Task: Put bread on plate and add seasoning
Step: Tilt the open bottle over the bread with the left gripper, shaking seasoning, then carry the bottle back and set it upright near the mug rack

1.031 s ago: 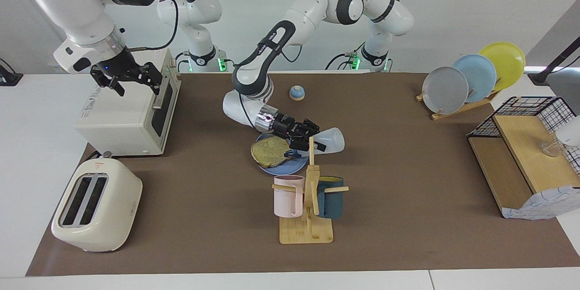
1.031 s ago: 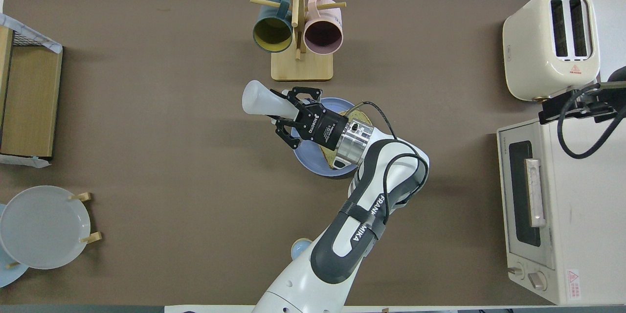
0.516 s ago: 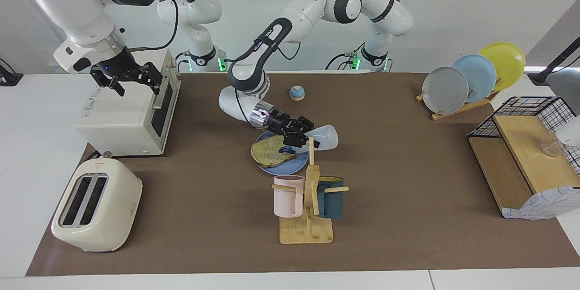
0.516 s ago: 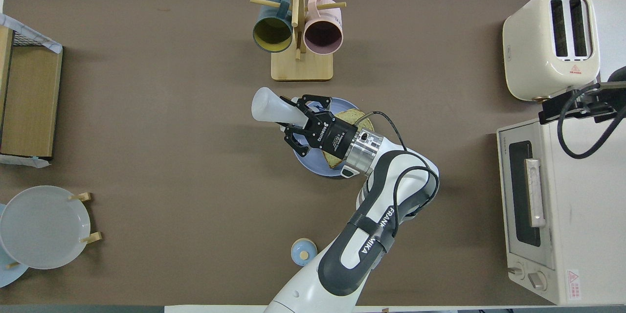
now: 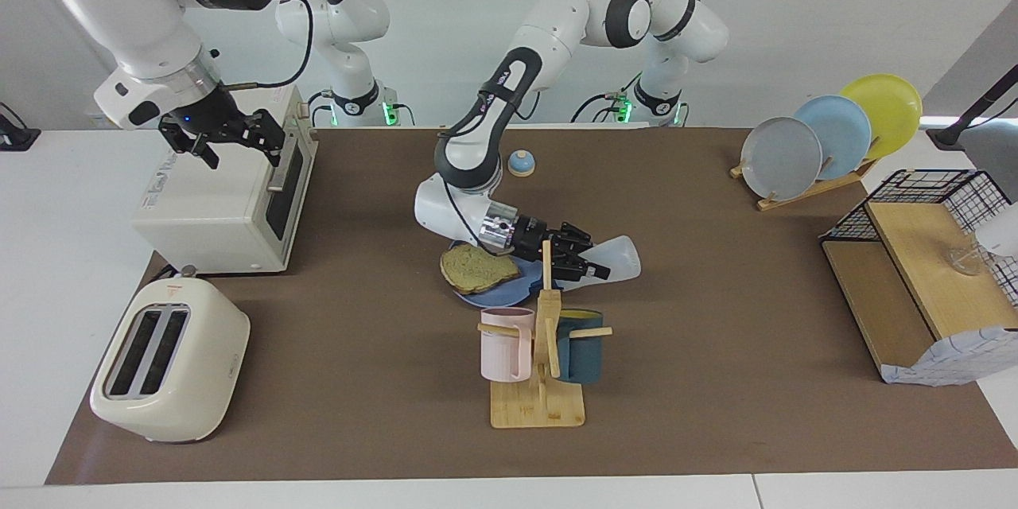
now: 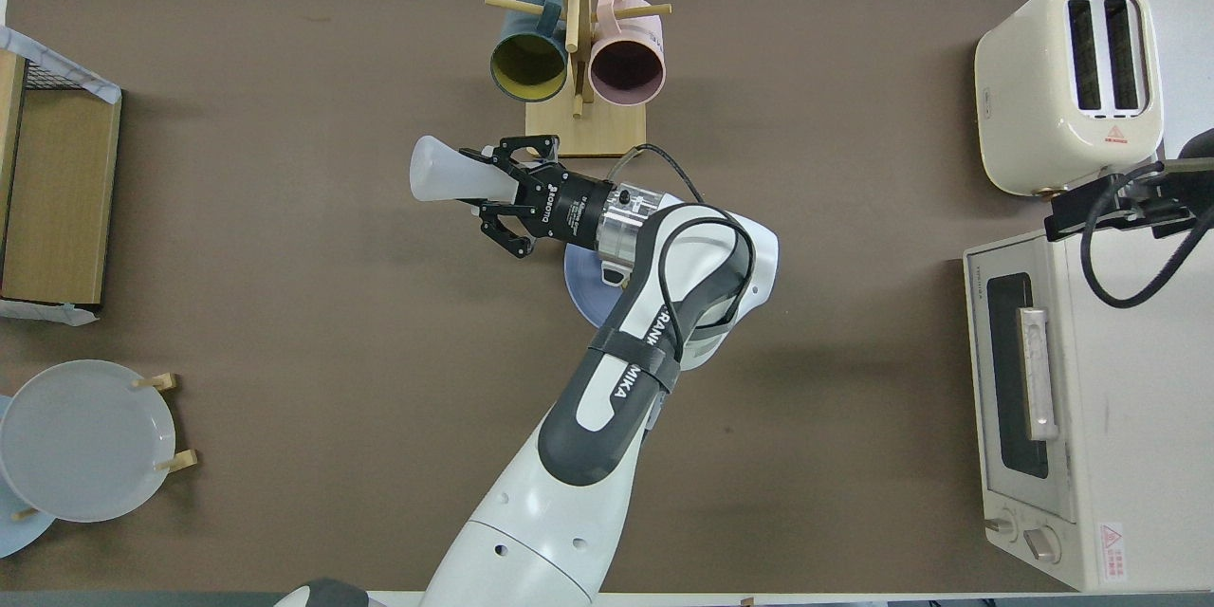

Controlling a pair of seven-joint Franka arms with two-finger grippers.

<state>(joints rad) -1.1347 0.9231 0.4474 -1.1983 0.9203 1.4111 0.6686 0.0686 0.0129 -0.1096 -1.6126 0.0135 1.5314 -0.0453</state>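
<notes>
The bread (image 5: pixel 475 268) lies on the medium-blue plate (image 5: pixel 499 296) in the middle of the mat; in the overhead view only part of the plate (image 6: pixel 580 289) shows under the left arm, and the bread is hidden. My left gripper (image 5: pixel 590 266) (image 6: pixel 491 196) is shut on the seasoning bottle (image 5: pixel 622 258) (image 6: pixel 444 182), which it holds on its side over the mat beside the plate, toward the left arm's end. The bottle's cap is hidden among the fingers. My right gripper (image 5: pixel 227 139) waits open and empty over the toaster oven (image 5: pixel 215 203).
A wooden mug rack (image 5: pixel 539 402) with a pink mug (image 5: pixel 505 343) and a teal mug (image 5: pixel 579 346) stands just farther from the robots than the plate. A cream toaster (image 5: pixel 169 362), a blue-domed bell (image 5: pixel 521 163), a plate rack (image 5: pixel 827 135) and a wire shelf (image 5: pixel 922 270) stand around the mat.
The left gripper has carried the bottle from over the plate's edge sideways toward the left arm's end, off the plate. The bread, plate and right arm have not moved.
</notes>
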